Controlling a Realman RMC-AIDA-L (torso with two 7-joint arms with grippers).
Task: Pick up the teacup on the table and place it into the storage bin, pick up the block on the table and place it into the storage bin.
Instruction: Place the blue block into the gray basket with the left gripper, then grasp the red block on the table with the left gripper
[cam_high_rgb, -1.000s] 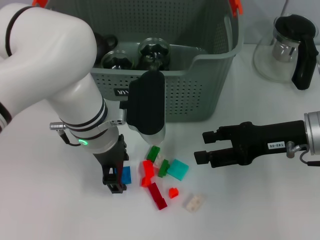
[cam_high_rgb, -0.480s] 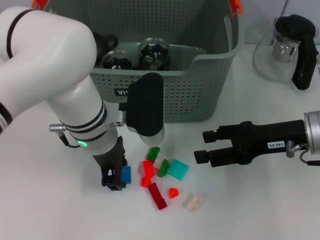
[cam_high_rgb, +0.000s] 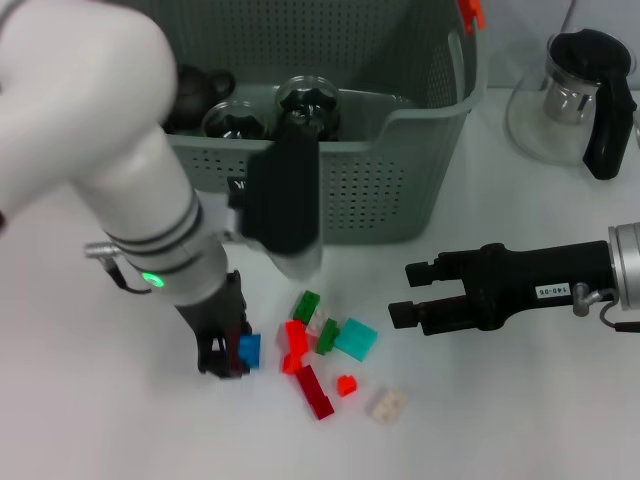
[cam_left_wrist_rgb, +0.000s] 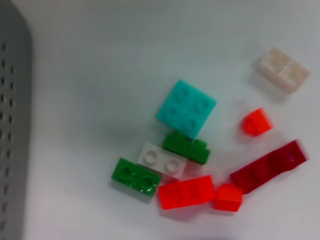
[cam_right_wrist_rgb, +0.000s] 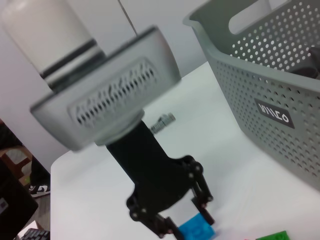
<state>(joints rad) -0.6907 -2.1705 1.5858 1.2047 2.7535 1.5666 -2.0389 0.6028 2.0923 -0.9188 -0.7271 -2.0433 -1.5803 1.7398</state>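
The grey-green storage bin (cam_high_rgb: 425, 120) stands at the back, its label side also showing in the right wrist view (cam_right_wrist_rgb: 260, 75). Two rounded dark glass teacups (cam_high_rgb: 305, 105) sit inside it; none shows on the table. My left gripper (cam_high_rgb: 228, 355) is low over the table, left of the block pile, shut on a blue block (cam_high_rgb: 249, 350) (cam_right_wrist_rgb: 197, 230). Loose blocks lie beside it: teal (cam_high_rgb: 355, 338) (cam_left_wrist_rgb: 186, 108), green (cam_high_rgb: 306, 306), red (cam_high_rgb: 294, 345), dark red (cam_high_rgb: 317, 390) and pale (cam_high_rgb: 387, 404). My right gripper (cam_high_rgb: 405, 293) hangs open to the right of the pile, holding nothing.
A glass pot with a black handle (cam_high_rgb: 585, 95) stands at the back right. The bin's perforated wall (cam_left_wrist_rgb: 10, 125) rises close behind the blocks. Bare white table lies in front of and to the left of the pile.
My left arm has shifted slightly left and back, but the blue block has stayed almost where it was. The right arm and the loose blocks have not moved.
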